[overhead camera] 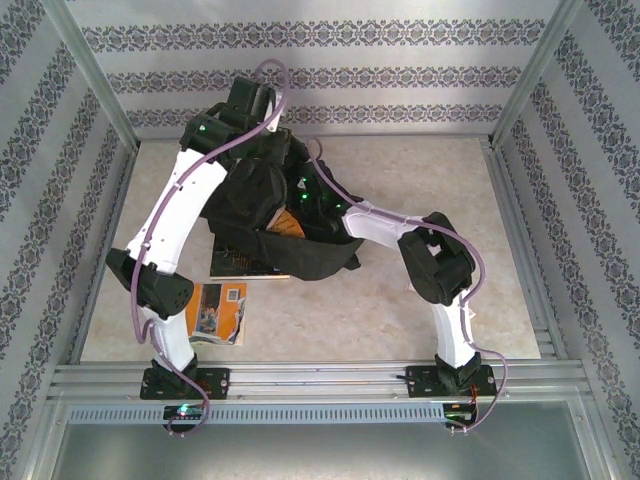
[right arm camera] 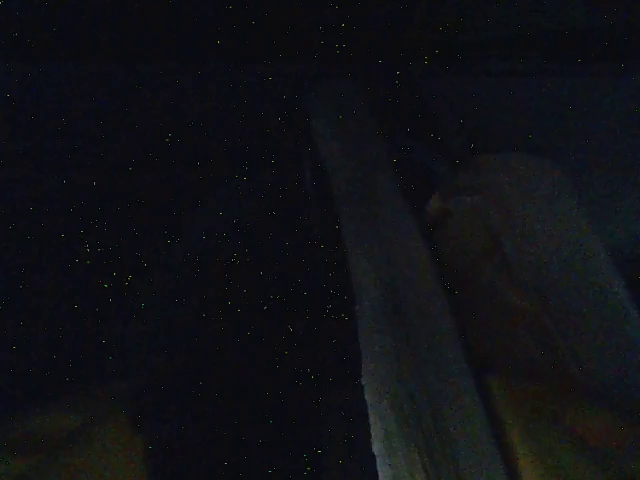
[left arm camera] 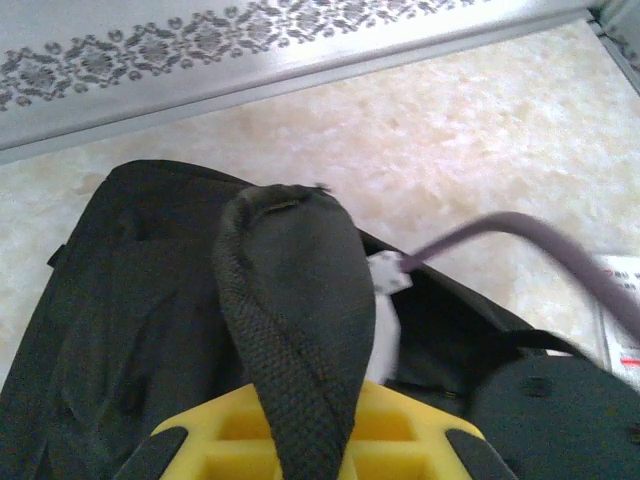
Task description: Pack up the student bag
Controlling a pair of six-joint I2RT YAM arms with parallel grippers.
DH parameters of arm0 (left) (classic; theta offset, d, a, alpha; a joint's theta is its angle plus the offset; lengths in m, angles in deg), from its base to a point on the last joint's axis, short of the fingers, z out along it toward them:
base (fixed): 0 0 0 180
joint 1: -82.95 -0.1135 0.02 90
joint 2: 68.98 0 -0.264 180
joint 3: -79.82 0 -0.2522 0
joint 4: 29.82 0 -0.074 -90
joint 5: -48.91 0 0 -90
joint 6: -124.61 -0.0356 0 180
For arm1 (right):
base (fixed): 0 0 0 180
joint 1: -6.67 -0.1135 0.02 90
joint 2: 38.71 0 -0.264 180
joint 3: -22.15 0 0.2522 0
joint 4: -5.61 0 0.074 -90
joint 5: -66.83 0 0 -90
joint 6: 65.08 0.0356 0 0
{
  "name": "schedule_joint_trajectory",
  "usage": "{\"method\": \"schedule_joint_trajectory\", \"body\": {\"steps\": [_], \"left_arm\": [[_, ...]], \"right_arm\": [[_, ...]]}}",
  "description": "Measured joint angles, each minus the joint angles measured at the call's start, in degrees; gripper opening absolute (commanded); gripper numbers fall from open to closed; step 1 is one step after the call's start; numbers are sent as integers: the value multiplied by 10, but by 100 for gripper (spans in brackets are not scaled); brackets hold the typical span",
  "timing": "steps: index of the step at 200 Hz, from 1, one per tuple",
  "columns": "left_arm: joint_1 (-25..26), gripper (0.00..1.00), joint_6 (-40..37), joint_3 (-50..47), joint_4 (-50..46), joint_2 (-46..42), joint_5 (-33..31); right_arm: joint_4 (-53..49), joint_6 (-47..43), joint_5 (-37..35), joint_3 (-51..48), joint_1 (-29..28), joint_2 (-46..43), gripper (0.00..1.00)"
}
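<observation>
**A:** Where was the student bag [overhead camera: 300,250]?

**B:** About mid-counter, a bit toward the far side. It was a big black heap of soft fabric, slumped, with its mouth turned to the right.

**A:** And the arms?

**B:** The left arm [overhead camera: 185,195] arched over the bag's left side. From its wrist I saw the left hand [left arm camera: 310,452] clamped together on a black webbing strap [left arm camera: 290,300]. The strap stood up in a loop above the yellow hand body, with the bag's dark cloth spread out behind it.

**A:** The other one?

**B:** The right arm [overhead camera: 385,222] came in low from the right, and the right hand was sunk in the bag's mouth. It was nearly black in there, just two faint pale shapes. The fingers were apart, but I couldn't tell whether they were on anything.

**A:** Anything else lying about?

**B:** A book [overhead camera: 240,265] lay flat with its far edge tucked under the bag's near side. An orange-covered booklet [overhead camera: 218,312] lay just nearer than that, beside the left arm's elbow. A purple cable [left arm camera: 520,235] crossed over the bag. Around it all was the pale marbled counter [overhead camera: 400,330], and a patterned wall [overhead camera: 300,35] stood behind.
</observation>
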Motion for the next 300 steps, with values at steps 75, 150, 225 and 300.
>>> {"method": "schedule_joint_trajectory", "body": {"steps": [75, 150, 225, 300], "left_arm": [[-18, 0, 35, 5, 56, 91, 68], [-3, 0, 64, -85, 142, 106, 130], [55, 0, 66, -143, 197, 139, 151], [72, 9, 66, -186, 216, 150, 162]], "right_arm": [[-142, -176, 7, -147, 68, -268, 76], [-290, -218, -127, -293, 188, -430, 83], [-398, -195, -237, -278, 342, -297, 98], [-443, -185, -217, -233, 358, -174, 79]]}}
